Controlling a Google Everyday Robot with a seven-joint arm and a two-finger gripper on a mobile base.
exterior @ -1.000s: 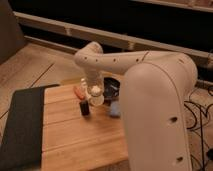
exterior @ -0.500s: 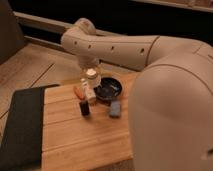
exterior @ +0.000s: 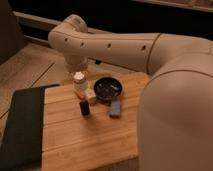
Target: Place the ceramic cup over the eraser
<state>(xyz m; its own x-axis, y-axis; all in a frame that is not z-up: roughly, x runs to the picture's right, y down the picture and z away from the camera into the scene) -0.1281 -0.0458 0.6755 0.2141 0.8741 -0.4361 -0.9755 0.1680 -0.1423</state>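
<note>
Camera view puts my arm [exterior: 125, 47] reaching in from the right across the back of the wooden desk [exterior: 90, 142], its wrist bent downward. The tool [exterior: 77, 69] hangs off that wrist, over the rear edge of the desk. I cannot tell whether it is wide, narrow or gripping anything, because the wrist housing covers it from this angle.

The ceramic cup [exterior: 78, 79] is directly under the tool, right up against it, white and glossy. It is lifted, not resting. Just below the cup there is a small orange-and-white object [exterior: 83, 94] that I cannot identify.

The eraser [exterior: 85, 108] stands upright on the desk in front of the tool, nearer the camera than the cup and apart from it. A round black bowl [exterior: 107, 89] sits to the right of the tool, and a flat blue-grey piece [exterior: 115, 108] lies just in front of that bowl. Off to the tool's left, a dark mat [exterior: 22, 125] covers the desk's side.
</note>
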